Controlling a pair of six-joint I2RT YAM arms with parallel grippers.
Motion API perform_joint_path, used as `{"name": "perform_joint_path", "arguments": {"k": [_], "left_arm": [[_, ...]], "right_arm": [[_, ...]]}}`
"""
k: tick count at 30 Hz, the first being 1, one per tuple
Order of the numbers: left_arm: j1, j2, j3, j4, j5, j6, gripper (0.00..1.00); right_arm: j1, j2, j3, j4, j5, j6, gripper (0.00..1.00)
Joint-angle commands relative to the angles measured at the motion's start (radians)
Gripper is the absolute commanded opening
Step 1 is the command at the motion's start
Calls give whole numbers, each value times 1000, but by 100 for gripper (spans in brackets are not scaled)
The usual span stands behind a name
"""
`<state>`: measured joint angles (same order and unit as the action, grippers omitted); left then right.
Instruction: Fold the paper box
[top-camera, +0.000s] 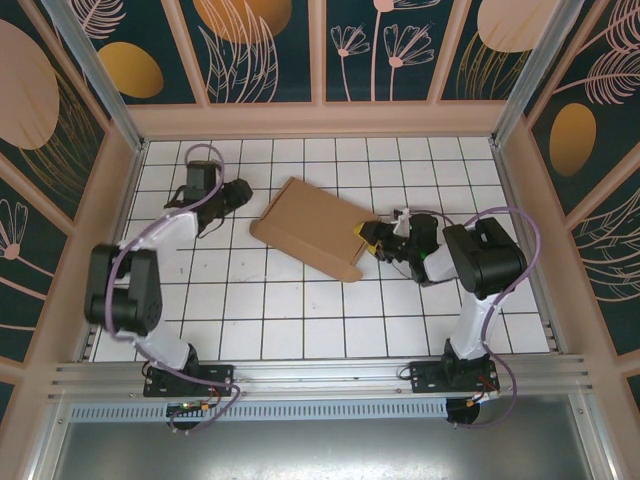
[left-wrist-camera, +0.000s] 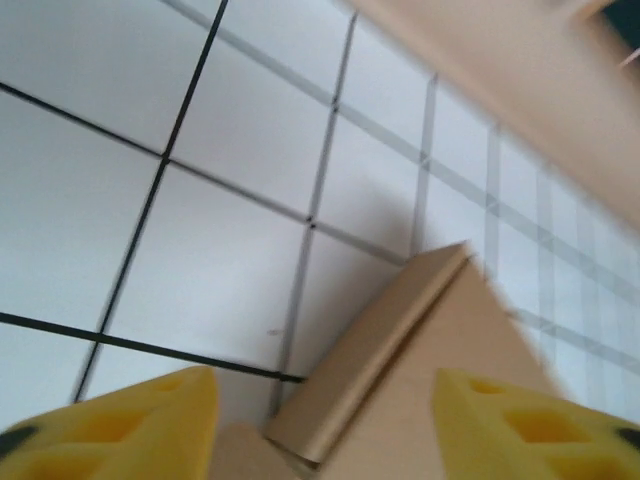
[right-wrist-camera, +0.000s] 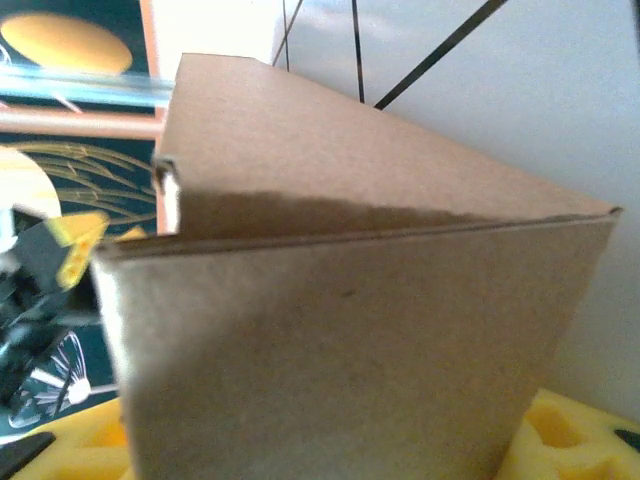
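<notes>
The white tiled table (top-camera: 300, 330) is the biggest thing. The paper box (top-camera: 310, 228) lies near the middle of it, brown and turned at a slant. The right gripper (top-camera: 373, 240) is at the box's right edge. The box sits between its yellow fingers (right-wrist-camera: 575, 440), but I cannot tell if they squeeze it. The left gripper (top-camera: 243, 193) is by the box's left corner, fingers spread apart, holding nothing.
</notes>
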<state>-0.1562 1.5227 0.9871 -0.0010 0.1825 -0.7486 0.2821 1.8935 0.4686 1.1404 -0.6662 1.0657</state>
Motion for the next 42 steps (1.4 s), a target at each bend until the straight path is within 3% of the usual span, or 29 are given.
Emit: {"name": "perform_joint_path", "arguments": {"k": [1, 7, 13, 20, 35, 42], "left_arm": [[-45, -61, -108, 1, 20, -251, 69], [-251, -86, -146, -44, 21, -436, 76], [-340, -85, -213, 59, 48, -522, 74], [-345, -10, -255, 147, 79, -525, 72], [-345, 130, -240, 283, 35, -497, 70], [-344, 123, -253, 368, -28, -406, 67]], "right_arm": [[38, -23, -47, 209, 130, 89, 38], [85, -72, -46, 68, 233, 38, 35], [112, -84, -50, 25, 254, 31, 35], [126, -67, -59, 56, 244, 50, 34], [154, -55, -23, 19, 154, 56, 33], [181, 46, -35, 279, 47, 267, 34]]}}
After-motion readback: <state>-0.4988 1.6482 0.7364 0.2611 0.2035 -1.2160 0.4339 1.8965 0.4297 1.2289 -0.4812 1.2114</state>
